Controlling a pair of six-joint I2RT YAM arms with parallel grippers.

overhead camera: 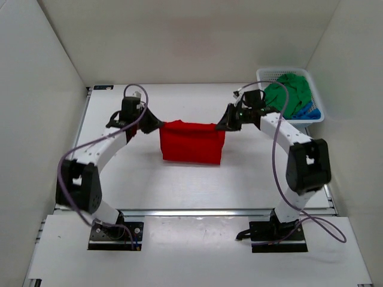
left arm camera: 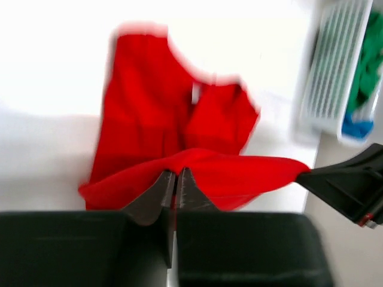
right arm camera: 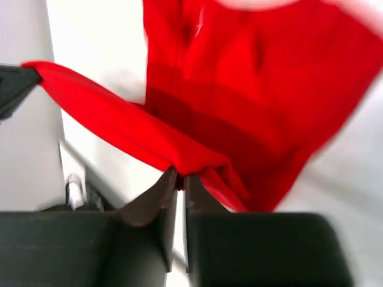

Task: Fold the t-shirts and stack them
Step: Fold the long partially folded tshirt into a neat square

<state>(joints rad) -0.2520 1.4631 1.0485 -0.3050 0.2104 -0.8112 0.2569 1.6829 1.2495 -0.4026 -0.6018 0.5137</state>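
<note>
The red t-shirt (overhead camera: 191,143) hangs over the middle of the counter (overhead camera: 239,185), strung between the two sets of jaws. The left jaws are clamped together on its left end and the right jaws are pinched shut on its right end, so one edge of the cloth runs taut from one to the other. Below that edge the shirt spreads toward the near edge of the counter as a rough rectangle.

In the left wrist view the red t-shirt (left arm camera: 155,119) has its gripped edge raised as a thick fold, and the rest hangs down from it. A small pale mark near the neckline may be a label, though the blur makes that uncertain. The right wrist view shows the same fold of red t-shirt (right arm camera: 257,89) rising out of the closed jaws, with its outline smeared.

At the far right corner of the counter stands a white basket (overhead camera: 269,73), well apart from the jaws. It holds the green t-shirt (overhead camera: 290,92) and the blue t-shirt (overhead camera: 308,109), both bunched. The blue one is mostly hidden under the green, and the right arm (overhead camera: 287,137) cuts off the basket's near left corner.
</note>
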